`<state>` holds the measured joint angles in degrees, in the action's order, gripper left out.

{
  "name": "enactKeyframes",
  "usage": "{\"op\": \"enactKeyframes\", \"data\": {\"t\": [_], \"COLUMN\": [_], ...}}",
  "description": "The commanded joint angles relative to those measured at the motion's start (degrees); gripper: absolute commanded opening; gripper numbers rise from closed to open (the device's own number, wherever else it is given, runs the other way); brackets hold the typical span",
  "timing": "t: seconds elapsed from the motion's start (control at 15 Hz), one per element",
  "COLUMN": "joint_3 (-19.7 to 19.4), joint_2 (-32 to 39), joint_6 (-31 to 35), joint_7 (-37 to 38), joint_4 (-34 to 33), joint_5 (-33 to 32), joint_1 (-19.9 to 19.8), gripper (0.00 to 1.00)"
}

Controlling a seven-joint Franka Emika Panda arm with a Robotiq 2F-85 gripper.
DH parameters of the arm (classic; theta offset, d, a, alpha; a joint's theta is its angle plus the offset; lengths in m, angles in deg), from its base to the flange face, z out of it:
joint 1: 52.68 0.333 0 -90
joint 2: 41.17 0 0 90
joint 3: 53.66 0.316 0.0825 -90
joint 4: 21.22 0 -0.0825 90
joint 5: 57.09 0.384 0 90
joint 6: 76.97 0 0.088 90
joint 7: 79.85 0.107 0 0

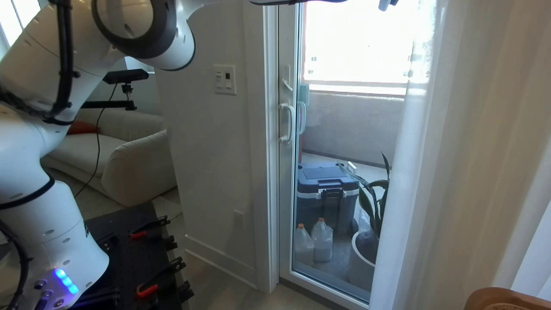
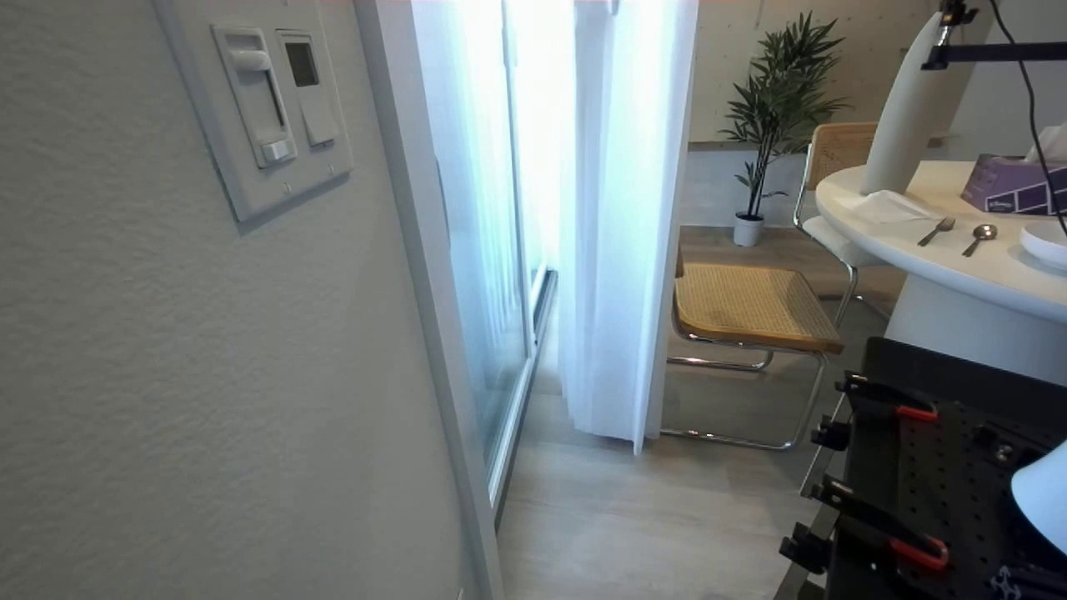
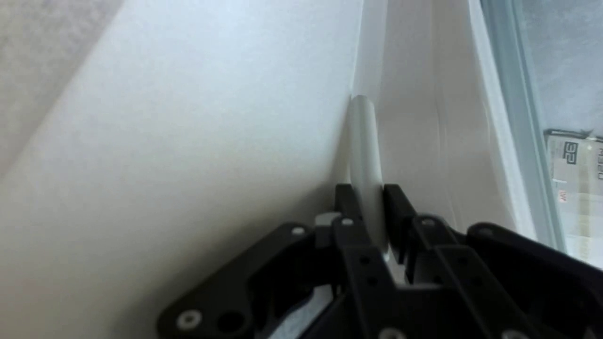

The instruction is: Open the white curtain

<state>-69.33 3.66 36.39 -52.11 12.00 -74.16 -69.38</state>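
Note:
The white curtain (image 1: 465,172) hangs in pleats over the right part of an exterior view, and its leading edge crosses the glass. In an exterior view the same curtain (image 2: 621,250) falls as a narrow bunch nearly to the floor. My gripper (image 3: 368,188) is shut on a slim white rod (image 3: 362,136) in the wrist view. The rod's rounded far end shows beyond the fingertips. Whether the rod joins the curtain is not visible. A wide pale surface (image 3: 212,117) lies left of the rod, and I cannot tell what it is. The exterior views hardly show the gripper.
A white-framed glass door (image 1: 284,206) with a handle (image 1: 287,123) stands left of the curtain. Behind the glass are a cooler (image 1: 327,178), jugs and a potted plant. A cane chair (image 2: 750,304) stands beside the curtain, with a round table (image 2: 942,242) farther right.

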Motion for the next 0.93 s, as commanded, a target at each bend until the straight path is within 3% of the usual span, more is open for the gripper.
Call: {"op": "enactKeyframes", "data": {"t": [0.0,0.13,0.27,0.6,0.67,0.73,0.8,0.87], "joint_3": [0.34,0.88,0.44,0.51,0.59,1.36,2.18,2.96], "joint_2": [3.15,3.4,6.14,8.85,4.99,4.68,4.52,8.49], "joint_6": [-3.43,-3.02,-4.56,-5.45,-1.94,-2.38,-2.93,-7.64], "joint_7": [-2.95,-3.72,-5.85,-8.78,-8.19,-9.56,-11.48,-14.58], "joint_4": [-4.26,-4.44,-9.31,-13.29,-5.99,-5.58,-5.44,-12.32], "joint_5": [1.74,2.11,3.79,4.25,3.02,3.69,4.25,5.68], "joint_1": [-3.73,-5.3,-6.63,-6.8,-5.5,-5.15,-4.89,-5.55], "gripper": [0.05,0.05,0.05,0.05,0.05,0.44,0.46,0.53]}}
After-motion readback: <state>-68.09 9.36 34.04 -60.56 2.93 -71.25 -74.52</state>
